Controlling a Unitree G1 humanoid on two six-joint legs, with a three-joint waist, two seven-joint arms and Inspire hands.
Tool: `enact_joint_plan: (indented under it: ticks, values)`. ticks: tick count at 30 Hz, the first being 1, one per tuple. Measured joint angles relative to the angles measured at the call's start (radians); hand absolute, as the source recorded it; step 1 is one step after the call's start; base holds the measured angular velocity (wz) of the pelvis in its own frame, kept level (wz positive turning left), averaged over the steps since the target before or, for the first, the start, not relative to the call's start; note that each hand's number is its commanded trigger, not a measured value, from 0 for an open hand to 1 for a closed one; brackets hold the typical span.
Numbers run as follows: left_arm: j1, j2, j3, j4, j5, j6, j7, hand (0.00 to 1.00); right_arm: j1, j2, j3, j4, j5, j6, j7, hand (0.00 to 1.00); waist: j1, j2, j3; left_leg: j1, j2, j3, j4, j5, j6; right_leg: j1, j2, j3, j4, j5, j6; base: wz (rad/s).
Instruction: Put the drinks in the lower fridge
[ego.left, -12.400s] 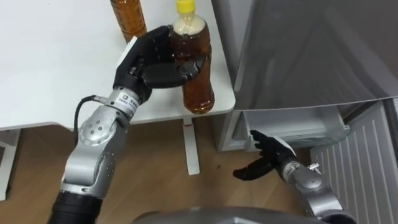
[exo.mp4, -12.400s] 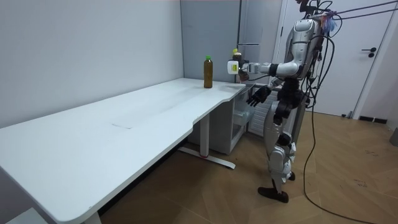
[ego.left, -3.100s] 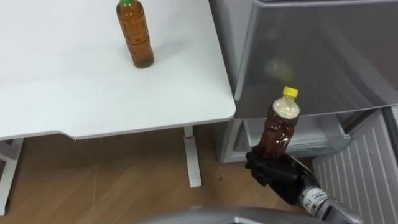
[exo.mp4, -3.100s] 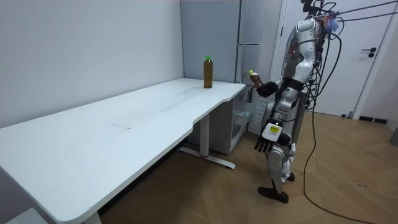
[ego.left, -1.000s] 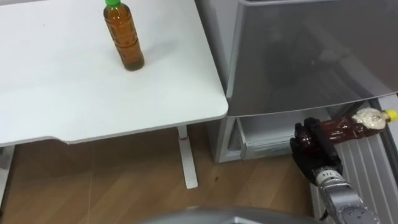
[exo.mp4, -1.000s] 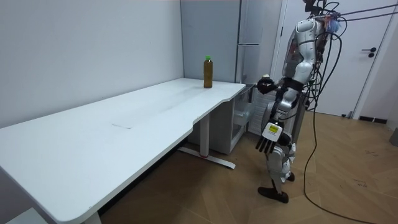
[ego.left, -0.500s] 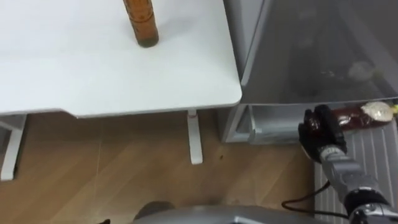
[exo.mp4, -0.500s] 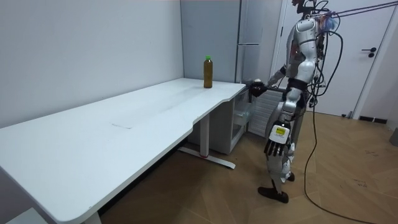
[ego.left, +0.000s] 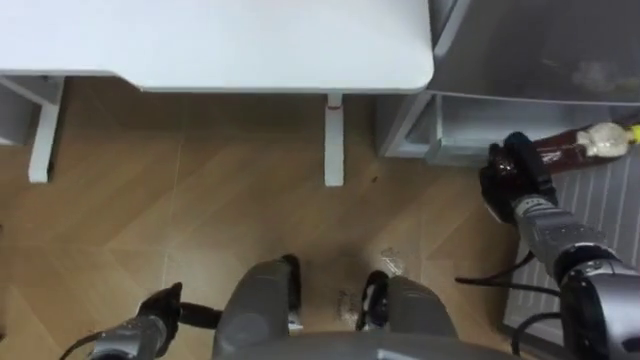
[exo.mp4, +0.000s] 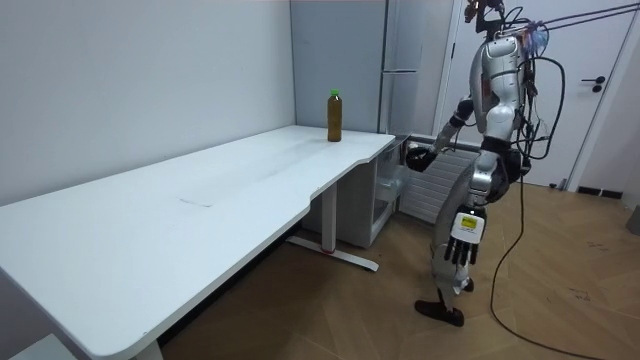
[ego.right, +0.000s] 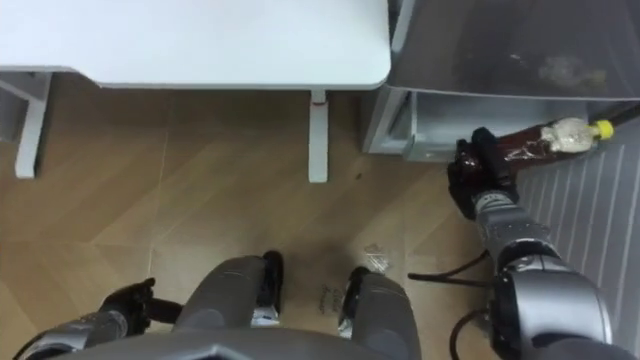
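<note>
Tea-coloured drink in the yellow-capped bottle (ego.left: 575, 143) is lying on its side at the right of the eye views, cap pointing right; the right hand (ego.left: 513, 180) is gripping its base end, fingers curling tightly round it; the bottle is hanging at the mouth of the open lower fridge compartment (ego.left: 460, 125), and whether it is resting on anything there cannot be told; the ribbed inner face of the open fridge door (ego.left: 612, 195) is lying just near of it, to the right; compared with half a second ago the hand is keeping the same grip and the bottle the same sideways lie, but the head camera is now looking much more steeply down, so the wooden floor (ego.left: 200, 200) is taking up most of the picture and the near edge of the white table (ego.left: 220, 40) is showing along the top; that shift is the camera's own; in the room view the robot is standing before the fridge (exo.mp4: 405, 45), bending forward further than before, its right arm reaching lower toward the bottom compartment; the left hand (exo.mp4: 462, 240) is hanging beside its leg with fingers loose and straight, lower than half a second ago; the green-capped bottle (exo.mp4: 335, 116) is standing upright at the table's end nearest the fridge, where it stood before.
</note>
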Motion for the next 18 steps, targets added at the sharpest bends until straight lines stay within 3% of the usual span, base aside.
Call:
enact_joint_plan:
  ticks: [2,5,11,18]
  values:
    - [0.001,0.000,-0.025,0.002,-0.002,-0.002,0.014,0.00,-0.025,-0.004,0.000,0.016,0.000,0.006,0.000,1.00,0.004,-0.012,0.0067,-0.046,-0.017,0.001,0.004,0.017,0.001,-0.067,-0.017,0.013,0.047,-0.004,-0.011,0.13]
    - [-0.003,-0.003,-0.039,-0.001,0.000,-0.006,0.024,0.00,-0.060,-0.023,0.020,0.018,-0.002,0.006,-0.003,1.00,0.020,-0.020,0.0108,-0.119,-0.020,0.001,0.029,0.023,0.000,-0.148,-0.019,0.025,0.081,-0.006,-0.014,0.04]
    - [-0.010,0.003,-0.071,-0.007,-0.042,-0.030,0.057,0.00,-0.134,-0.069,0.078,0.013,-0.003,0.006,-0.011,1.00,0.024,-0.029,0.0133,-0.240,-0.023,-0.005,0.092,0.020,0.001,-0.262,-0.037,0.013,0.143,-0.015,-0.023,0.06]
    - [-0.019,0.004,-0.069,-0.005,-0.081,-0.054,0.096,0.00,-0.200,-0.110,0.077,-0.040,-0.026,0.004,-0.047,1.00,0.022,-0.030,0.0128,-0.378,-0.025,-0.008,0.227,-0.027,0.016,-0.381,-0.048,0.024,0.259,-0.049,-0.014,0.04]
